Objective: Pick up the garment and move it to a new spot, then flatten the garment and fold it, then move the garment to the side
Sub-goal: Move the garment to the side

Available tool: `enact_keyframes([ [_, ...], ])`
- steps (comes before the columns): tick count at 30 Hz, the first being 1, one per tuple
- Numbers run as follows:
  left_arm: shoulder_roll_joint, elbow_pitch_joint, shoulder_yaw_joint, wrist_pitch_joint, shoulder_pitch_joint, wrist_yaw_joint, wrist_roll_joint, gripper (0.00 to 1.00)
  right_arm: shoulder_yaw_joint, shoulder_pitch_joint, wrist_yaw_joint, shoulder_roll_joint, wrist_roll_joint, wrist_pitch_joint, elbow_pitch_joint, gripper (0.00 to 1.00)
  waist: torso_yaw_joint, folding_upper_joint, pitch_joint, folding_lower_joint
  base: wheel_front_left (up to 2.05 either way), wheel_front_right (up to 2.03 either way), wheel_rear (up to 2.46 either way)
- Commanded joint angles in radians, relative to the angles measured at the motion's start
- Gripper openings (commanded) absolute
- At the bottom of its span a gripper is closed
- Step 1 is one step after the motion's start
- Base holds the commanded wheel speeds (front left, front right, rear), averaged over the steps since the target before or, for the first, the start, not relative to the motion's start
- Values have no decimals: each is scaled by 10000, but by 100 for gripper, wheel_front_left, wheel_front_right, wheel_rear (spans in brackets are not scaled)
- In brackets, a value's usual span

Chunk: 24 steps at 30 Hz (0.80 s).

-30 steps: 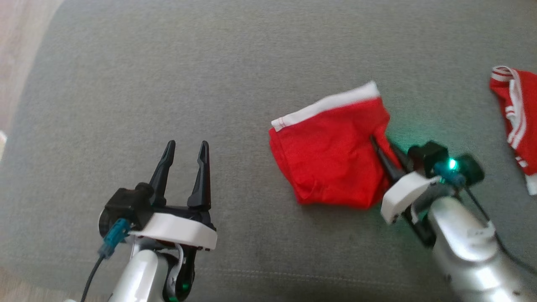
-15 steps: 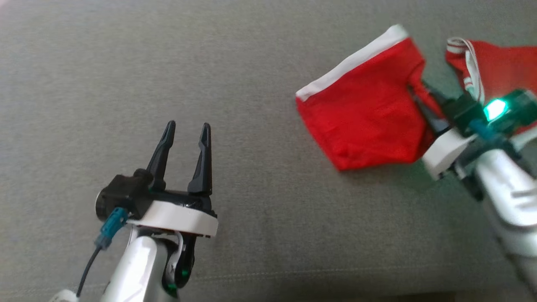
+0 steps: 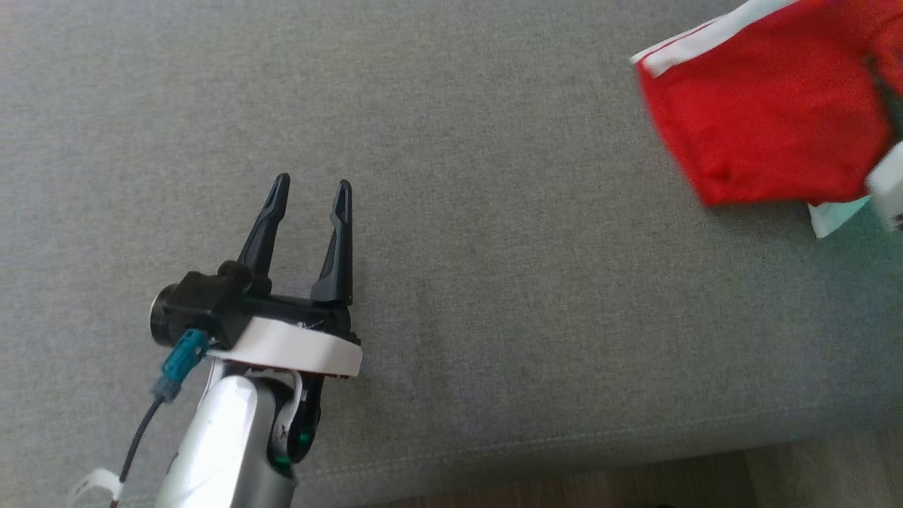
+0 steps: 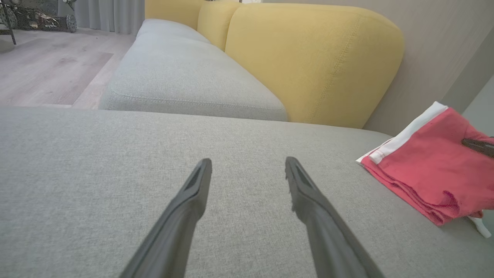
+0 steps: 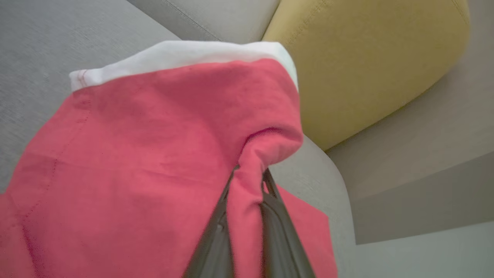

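The garment (image 3: 769, 120) is red with a white band, folded, and lies at the far right of the grey sofa seat (image 3: 494, 212). My right gripper (image 5: 249, 173) is shut on a pinched ridge of the garment (image 5: 146, 154), and the cloth drapes over its fingers. In the left wrist view the garment (image 4: 428, 173) sits at the right edge, with a dark right fingertip (image 4: 478, 146) on it. My left gripper (image 3: 313, 185) is open and holds nothing, low over the seat well to the left. Bare cushion shows between its fingers (image 4: 193, 204).
Yellow back cushions (image 4: 308, 58) rise behind the seat, and a second grey seat (image 4: 185, 77) lies beyond. A wooden floor (image 4: 46, 65) is further off. The seat's front edge (image 3: 564, 451) runs along the bottom. A pale scrap (image 3: 836, 215) pokes out under the garment.
The head camera has shifted. The right gripper has carried the garment right and away from the left gripper, onto where a second red striped garment lay. The left gripper has stayed open.
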Motion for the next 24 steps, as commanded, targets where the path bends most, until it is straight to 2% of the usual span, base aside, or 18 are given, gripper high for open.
enact_keyframes([
  [1, 60, -351, 318, -57, -293, -33, 66, 100, -166, 8, -9, -445, 27, 83, -277, 0, -60, 0, 95, -1, 0, 0, 0],
  [12, 60, -370, 407, -57, -625, -161, 181, 100, -1389, 382, -9, -791, -637, 1222, -788, 0, -195, 0, 620, -1, 0, 0, 0],
  [21, 60, -358, 495, -57, -805, -263, 263, 100, -2492, 710, -9, -491, -1041, 1676, -1104, 0, -236, 0, 950, -1, 0, 0, 0],
  [22, 60, -355, 501, -57, -823, -271, 267, 100, -2592, 736, -9, -447, -1068, 1689, -1125, 25, -237, 0, 973, -1, 0, 0, 0],
  [23, 60, -349, 507, -57, -842, -276, 269, 100, -2667, 766, -9, -376, -1049, 1700, -1153, 35, -240, 0, 987, -1, 0, 0, 0],
  [24, 60, -338, 514, -57, -859, -281, 268, 100, -2690, 803, -9, -301, -1015, 1707, -1211, 72, -244, 0, 993, -1, 0, 0, 0],
])
